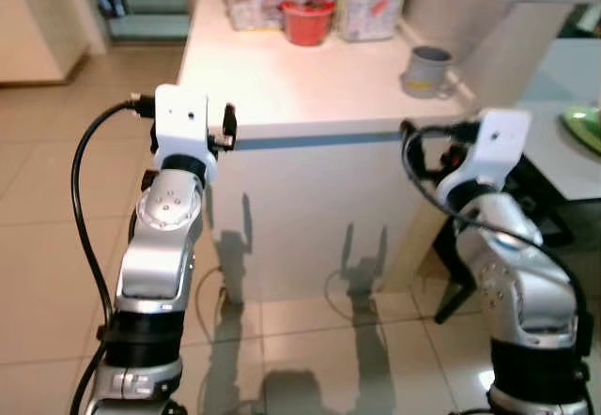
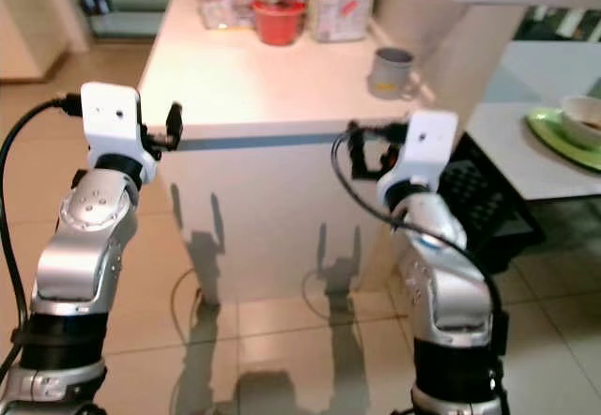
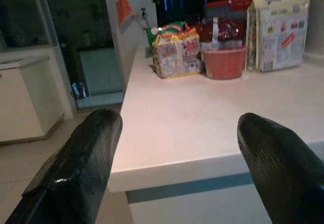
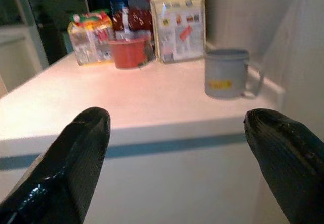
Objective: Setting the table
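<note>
A: Tiled kitchen floor, white counter (image 1: 310, 86) ahead. Left gripper (image 3: 177, 163) and right gripper (image 4: 174, 165) both spread wide, holding nothing.

B: Grey ceramic mug (image 4: 228, 73) sits untouched near counter's right edge; red bowl (image 3: 224, 62) and packets behind. Looks barely started.

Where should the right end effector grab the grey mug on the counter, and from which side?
Probably across the body of the grey mug, coming in level from the counter's front edge. It stands upright, its handle pointing toward the wall side, so the round wall facing the robot is free. The right end effector is open, short of the edge, and nothing stands close around the mug.
</note>
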`<state>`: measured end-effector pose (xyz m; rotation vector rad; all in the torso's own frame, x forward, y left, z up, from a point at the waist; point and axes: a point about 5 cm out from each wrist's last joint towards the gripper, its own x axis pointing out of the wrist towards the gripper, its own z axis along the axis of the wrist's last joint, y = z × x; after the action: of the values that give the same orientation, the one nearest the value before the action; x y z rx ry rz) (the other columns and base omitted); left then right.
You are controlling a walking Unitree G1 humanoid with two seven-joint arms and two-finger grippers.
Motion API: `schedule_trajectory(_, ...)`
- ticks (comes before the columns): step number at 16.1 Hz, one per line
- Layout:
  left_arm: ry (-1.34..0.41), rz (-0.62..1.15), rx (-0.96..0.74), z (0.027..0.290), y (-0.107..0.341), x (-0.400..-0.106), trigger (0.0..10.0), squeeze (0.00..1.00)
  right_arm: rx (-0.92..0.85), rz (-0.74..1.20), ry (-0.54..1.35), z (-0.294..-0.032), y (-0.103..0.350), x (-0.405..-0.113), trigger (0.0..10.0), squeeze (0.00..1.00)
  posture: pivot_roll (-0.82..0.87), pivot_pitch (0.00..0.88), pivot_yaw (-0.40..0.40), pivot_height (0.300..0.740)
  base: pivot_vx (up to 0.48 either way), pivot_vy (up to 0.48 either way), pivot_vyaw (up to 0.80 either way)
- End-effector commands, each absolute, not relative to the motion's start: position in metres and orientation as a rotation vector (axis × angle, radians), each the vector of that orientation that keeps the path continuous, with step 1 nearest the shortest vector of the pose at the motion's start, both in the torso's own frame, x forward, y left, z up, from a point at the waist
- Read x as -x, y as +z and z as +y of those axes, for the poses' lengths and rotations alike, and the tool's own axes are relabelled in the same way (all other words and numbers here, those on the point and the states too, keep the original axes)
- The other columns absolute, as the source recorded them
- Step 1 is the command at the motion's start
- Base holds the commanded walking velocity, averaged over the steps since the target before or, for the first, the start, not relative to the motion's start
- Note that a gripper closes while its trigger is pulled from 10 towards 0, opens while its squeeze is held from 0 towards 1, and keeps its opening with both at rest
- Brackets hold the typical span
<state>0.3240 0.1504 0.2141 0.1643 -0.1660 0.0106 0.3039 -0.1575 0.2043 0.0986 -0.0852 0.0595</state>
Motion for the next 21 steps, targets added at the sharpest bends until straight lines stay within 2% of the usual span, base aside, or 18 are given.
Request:
schedule_trajectory(1, -0.013, -0.174, -0.155, 0.142, 0.214, -0.325, 10.0, 0.0, -0.112, -0.089, 0.056, -0.162, 0.205, -0.305, 10.0, 0.0, 0.0, 0.0, -0.017, 0.74, 0.0, 0.0, 0.0)
schedule_trajectory(4, -0.02, -0.188, -0.163, 0.139, 0.216, -0.325, 10.0, 0.0, -0.114, -0.06, 0.076, -0.159, 0.201, -0.307, 10.0, 0.0, 0.01, 0.0, -0.024, 0.74, 0.36, 0.0, -0.34)
schedule_trajectory(12, -0.039, -0.208, -0.173, 0.135, 0.218, -0.325, 10.0, 0.0, -0.052, -0.039, 0.101, -0.16, 0.196, -0.31, 10.0, 0.0, 0.01, 0.0, -0.032, 0.74, 0.464, 0.0, 0.0)
schedule_trajectory(17, -0.048, -0.208, -0.175, 0.134, 0.218, -0.325, 10.0, 0.0, -0.056, -0.041, 0.087, -0.163, 0.197, -0.31, 10.0, 0.0, 0.01, 0.0, -0.033, 0.74, 0.463, 0.0, 0.76)
schedule_trajectory(19, -0.07, -0.199, -0.176, 0.132, 0.217, -0.325, 10.0, 0.0, -0.065, -0.043, 0.077, -0.166, 0.197, -0.31, 10.0, 0.0, 0.01, 0.0, -0.032, 0.74, 0.435, 0.0, 0.0)
schedule_trajectory(21, -0.105, -0.195, -0.162, 0.128, 0.215, -0.323, 10.0, 0.0, -0.048, -0.043, 0.066, -0.17, 0.197, -0.308, 10.0, 0.0, 0.01, 0.0, -0.032, 0.74, 0.0, 0.0, 0.0)
